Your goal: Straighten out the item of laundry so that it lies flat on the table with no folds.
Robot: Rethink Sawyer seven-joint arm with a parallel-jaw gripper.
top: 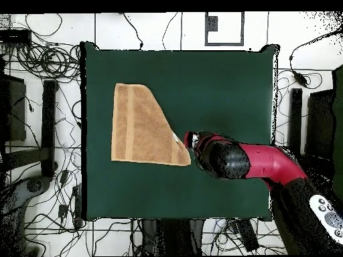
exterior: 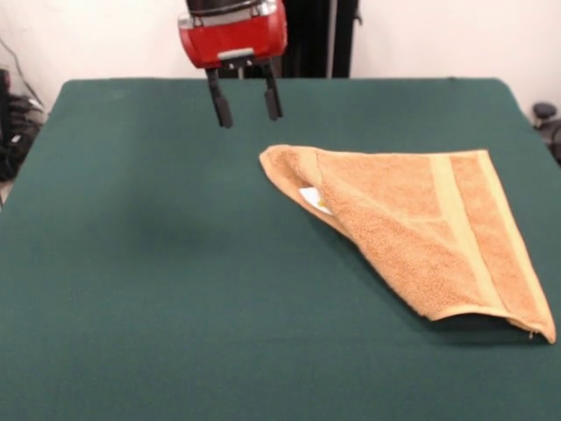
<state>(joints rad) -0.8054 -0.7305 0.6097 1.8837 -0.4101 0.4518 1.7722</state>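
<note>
On the table (exterior: 131,263), folded towel (exterior: 421,228), open tool (exterior: 244,107) above

1. Light was even and fairly bright across the surface (exterior: 131,263), with no glare on its green cloth.
2. A faint, soft shadow lay on the cloth left of centre in the front view.
3. A narrow dark shadow sat under the towel (exterior: 421,228) at its near lifted edge.
4. The end effector (exterior: 244,105) looked slightly soft; the towel's texture was clear.
5. The white wall behind was bright.
</note>
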